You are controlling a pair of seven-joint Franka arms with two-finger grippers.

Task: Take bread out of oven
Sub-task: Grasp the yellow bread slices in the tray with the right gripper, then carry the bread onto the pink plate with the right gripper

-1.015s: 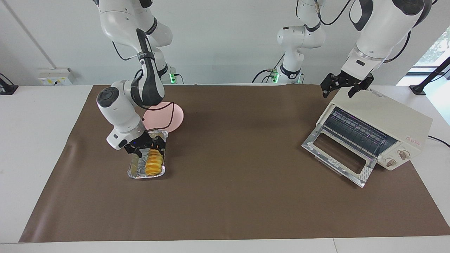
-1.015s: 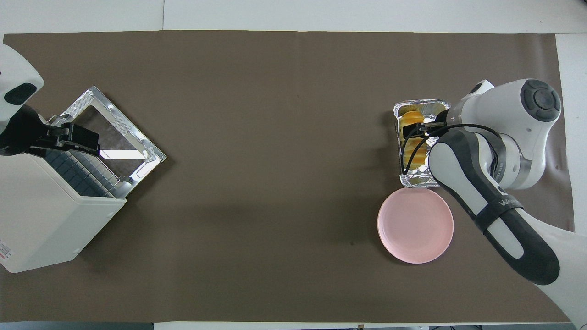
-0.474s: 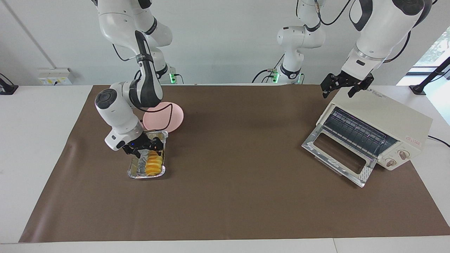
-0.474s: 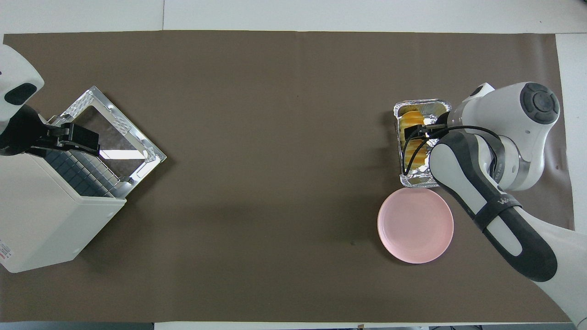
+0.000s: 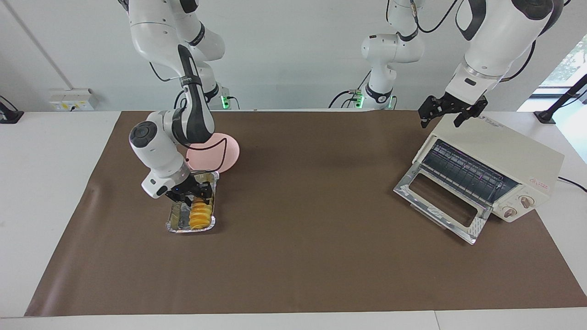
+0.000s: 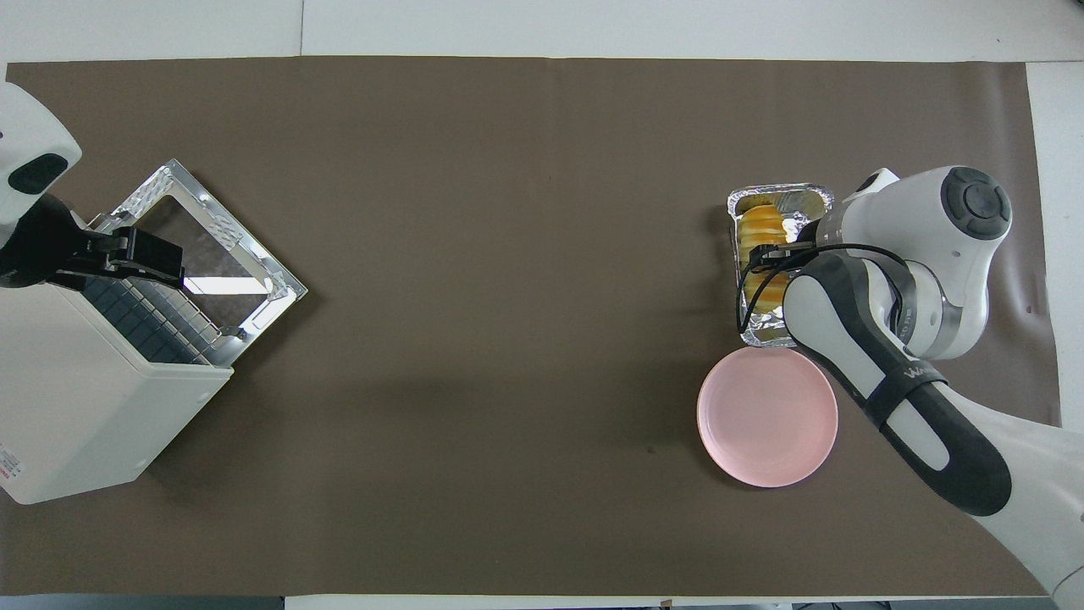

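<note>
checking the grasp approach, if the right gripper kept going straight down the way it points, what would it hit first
Most likely the bread in the foil tray: the right gripper points down right over the loaf's middle. Whether it already touches is unclear.

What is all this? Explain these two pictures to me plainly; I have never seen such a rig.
These are two robot arms at a table, each ending in a two-finger hand. One picture is shot from across the table, facing the robots. The other looks down from above their own end, so the sides are swapped between them. On the brown mat stands a white oven at the left arm's end, its door dropped open and its rack bare. At the right arm's end are a foil tray with the bread in it and a pink plate nearer the robots. The right hand is down at the bread; whether it grips it I cannot tell. The left hand waits open over the oven's top, holding nothing.
</note>
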